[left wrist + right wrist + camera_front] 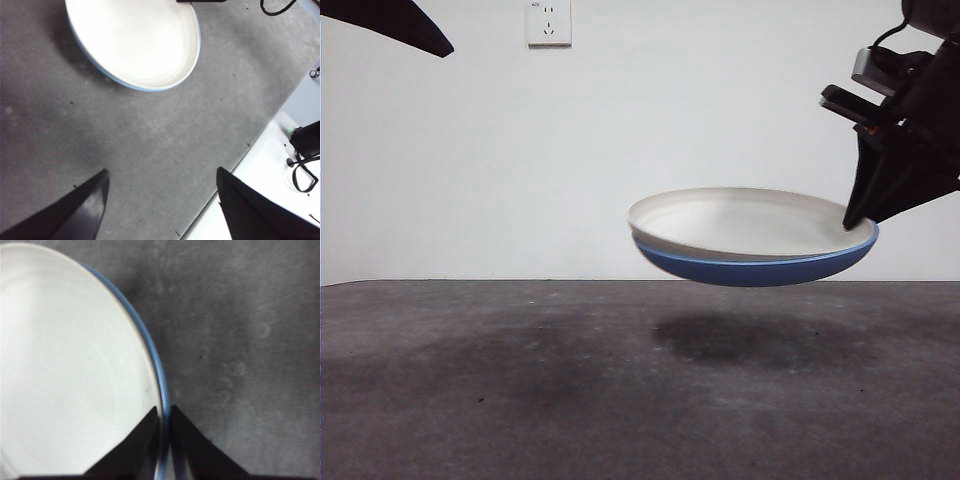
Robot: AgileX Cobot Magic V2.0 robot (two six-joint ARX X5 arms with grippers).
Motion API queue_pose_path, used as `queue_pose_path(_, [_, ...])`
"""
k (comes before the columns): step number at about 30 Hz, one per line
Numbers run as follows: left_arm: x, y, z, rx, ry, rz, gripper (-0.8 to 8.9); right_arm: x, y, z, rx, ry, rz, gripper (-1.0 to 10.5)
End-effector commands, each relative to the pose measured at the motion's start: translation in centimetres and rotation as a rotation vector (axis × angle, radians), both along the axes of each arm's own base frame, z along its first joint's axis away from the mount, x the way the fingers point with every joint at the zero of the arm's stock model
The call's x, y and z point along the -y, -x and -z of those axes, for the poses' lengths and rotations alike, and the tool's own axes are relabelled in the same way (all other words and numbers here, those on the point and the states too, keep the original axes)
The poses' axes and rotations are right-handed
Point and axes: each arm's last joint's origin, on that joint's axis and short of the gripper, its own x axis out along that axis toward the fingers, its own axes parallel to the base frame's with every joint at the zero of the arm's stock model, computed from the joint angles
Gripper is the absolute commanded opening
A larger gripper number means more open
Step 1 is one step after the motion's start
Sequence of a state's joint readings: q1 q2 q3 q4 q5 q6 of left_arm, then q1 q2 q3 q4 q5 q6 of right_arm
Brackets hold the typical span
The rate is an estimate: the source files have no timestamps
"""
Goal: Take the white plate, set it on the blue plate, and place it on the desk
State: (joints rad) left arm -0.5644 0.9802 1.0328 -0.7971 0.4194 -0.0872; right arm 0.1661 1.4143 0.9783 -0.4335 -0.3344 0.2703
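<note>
Above the desk [520,380], the right gripper [164,412] clamps its jaws on the nested rims of the white plate [740,222] and the blue plate [755,268] beneath it, holding the stack clear of the tabletop, its shadow below; the left gripper [162,187] hangs well apart, jaws spread wide

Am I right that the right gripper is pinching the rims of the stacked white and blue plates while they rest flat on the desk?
Not quite. The right gripper does pinch the rims of the white plate stacked in the blue plate, but the front view shows them held in the air, clear of the desk, with their shadow below. The left gripper waits open.
</note>
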Motion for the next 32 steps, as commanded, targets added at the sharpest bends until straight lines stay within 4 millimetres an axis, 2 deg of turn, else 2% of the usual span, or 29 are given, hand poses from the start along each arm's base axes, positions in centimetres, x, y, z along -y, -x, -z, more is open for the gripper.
queue_pose_path(1, [0.2,0.0,-0.2,0.019,0.003,0.019,3.43,-1.1,-0.6,-0.8,0.04,-0.047,0.002,0.1])
queue_pose_path(8, [0.2,-0.1,-0.2,0.02,0.004,0.019,3.43,-3.8,-0.9,-0.9,0.075,-0.093,-0.008,0.1])
queue_pose_path(18, [0.2,0.0,-0.2,0.015,0.001,0.019,3.43,-7.8,-2.8,1.8,0.006,-0.064,-0.05,0.1])
queue_pose_path(23, [0.2,0.0,-0.2,0.015,0.001,0.019,3.43,-8.8,-3.7,3.8,-0.038,-0.04,-0.057,0.1])
queue_pose_path(32, [0.2,0.0,-0.2,0.014,0.001,0.019,3.43,-9.2,-4.7,7.4,-0.131,-0.011,-0.048,0.1])
